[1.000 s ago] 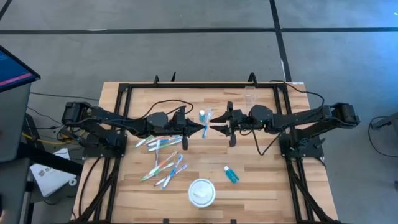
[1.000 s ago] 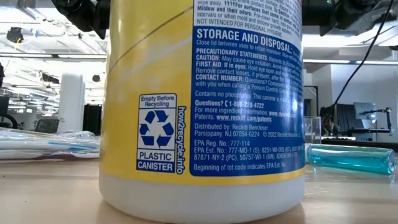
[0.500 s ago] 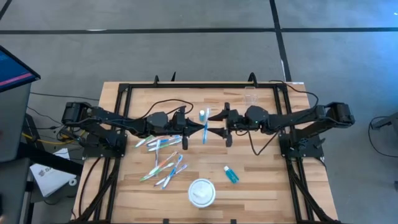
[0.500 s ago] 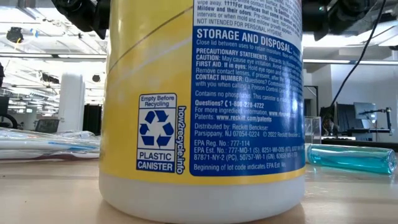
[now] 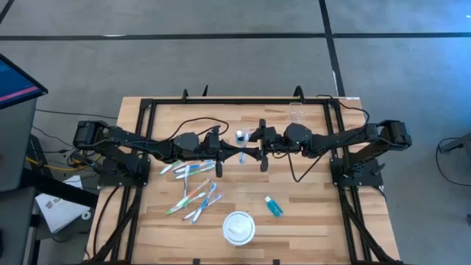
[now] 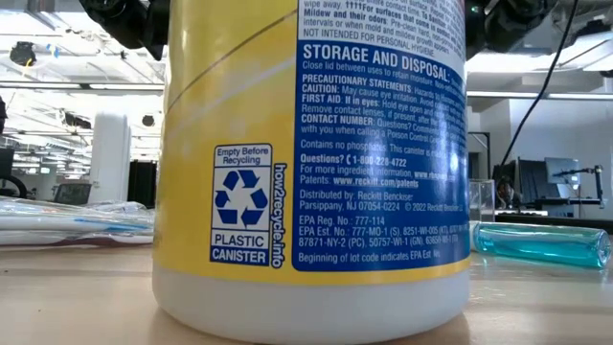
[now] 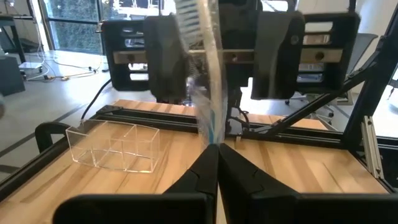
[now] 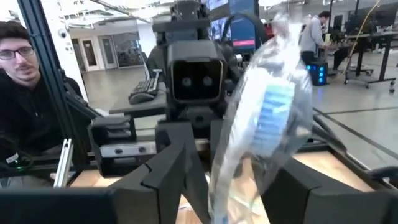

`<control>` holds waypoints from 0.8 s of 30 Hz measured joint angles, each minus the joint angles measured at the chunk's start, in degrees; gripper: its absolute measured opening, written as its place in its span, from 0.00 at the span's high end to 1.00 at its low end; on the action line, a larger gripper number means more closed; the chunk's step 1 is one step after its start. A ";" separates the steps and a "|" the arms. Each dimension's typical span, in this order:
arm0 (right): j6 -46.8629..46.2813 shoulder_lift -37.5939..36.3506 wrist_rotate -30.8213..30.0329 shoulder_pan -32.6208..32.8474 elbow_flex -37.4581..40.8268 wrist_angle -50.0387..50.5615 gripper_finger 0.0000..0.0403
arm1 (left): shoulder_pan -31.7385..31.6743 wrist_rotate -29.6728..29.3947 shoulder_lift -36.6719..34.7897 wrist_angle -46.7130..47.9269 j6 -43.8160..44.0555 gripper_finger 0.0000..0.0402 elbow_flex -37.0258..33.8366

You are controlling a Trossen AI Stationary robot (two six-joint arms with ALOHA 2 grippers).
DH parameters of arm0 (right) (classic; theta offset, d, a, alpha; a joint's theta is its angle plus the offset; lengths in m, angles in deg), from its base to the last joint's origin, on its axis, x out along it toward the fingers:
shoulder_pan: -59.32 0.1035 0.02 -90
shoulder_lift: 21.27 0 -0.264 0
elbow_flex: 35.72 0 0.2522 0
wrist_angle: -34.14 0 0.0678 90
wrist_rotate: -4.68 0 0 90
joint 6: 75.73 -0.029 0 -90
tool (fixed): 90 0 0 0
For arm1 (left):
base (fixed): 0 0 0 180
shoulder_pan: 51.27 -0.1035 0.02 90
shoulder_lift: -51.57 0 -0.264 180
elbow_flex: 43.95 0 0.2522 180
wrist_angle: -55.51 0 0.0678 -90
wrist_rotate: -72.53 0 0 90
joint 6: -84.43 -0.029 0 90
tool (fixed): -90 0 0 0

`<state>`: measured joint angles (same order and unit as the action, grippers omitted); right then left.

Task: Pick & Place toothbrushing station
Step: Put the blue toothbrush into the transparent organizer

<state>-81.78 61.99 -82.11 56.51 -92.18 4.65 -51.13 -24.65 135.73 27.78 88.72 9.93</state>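
Observation:
My left gripper (image 5: 242, 153) is shut on a blue toothbrush in a clear wrapper (image 5: 241, 142) above the table's middle. My right gripper (image 5: 255, 146) faces it from the right, open. Its fingers (image 7: 165, 59) stand on either side of the wrapped brush (image 8: 264, 118); I cannot tell whether they touch it. Several more pastel toothbrushes (image 5: 193, 184) lie on the table's left half. A blue-and-white tube (image 5: 273, 206) lies near the front right. The small clear box (image 5: 296, 115), with dividers inside (image 7: 113, 147), stands at the far edge. My left gripper pinches the wrapped toothbrush at its lower end (image 7: 213, 138) between its two fingertips. The fingers come level from the table's left. The brush rises tilted from the fingertips, bristle head (image 7: 191, 23) up, clear of the table.
A yellow canister (image 6: 316, 163) with a white lid (image 5: 238, 227) stands at the front edge and blocks most of the low view. A black frame (image 5: 243, 101) borders the table top. A person (image 8: 25, 93) sits beyond the table's left side.
My right gripper has gone toward the table's left, up to the toothbrush that my left gripper holds, and its open fingers now stand around the brush. The brush has stayed where it was.

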 joint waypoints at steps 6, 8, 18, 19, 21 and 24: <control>0.00 -0.72 0.02 0.02 0.04 1.48 0.75 | 0.00 -0.02 0.00 0.09 0.02 1.00 0.00; 0.00 -0.69 0.02 0.02 0.06 1.65 0.81 | 0.00 -0.02 0.00 0.11 0.02 1.00 0.00; 0.59 -0.69 1.59 0.04 0.06 1.96 0.96 | 0.00 -0.07 0.00 0.17 0.02 1.00 -0.02; 0.59 -0.69 1.72 0.04 0.06 2.00 0.97 | 0.00 -0.07 0.00 0.17 0.02 1.00 -0.02; 0.63 -0.69 1.89 0.04 0.06 2.05 0.98 | 0.00 -0.07 0.00 0.17 0.02 1.00 -0.02; 0.60 -0.69 1.91 0.04 0.06 2.08 0.98 | 0.00 -0.07 0.00 0.17 0.02 1.00 -0.02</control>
<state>-81.18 61.29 -80.21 56.55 -92.12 6.72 -51.13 -24.72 135.73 27.95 88.74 9.91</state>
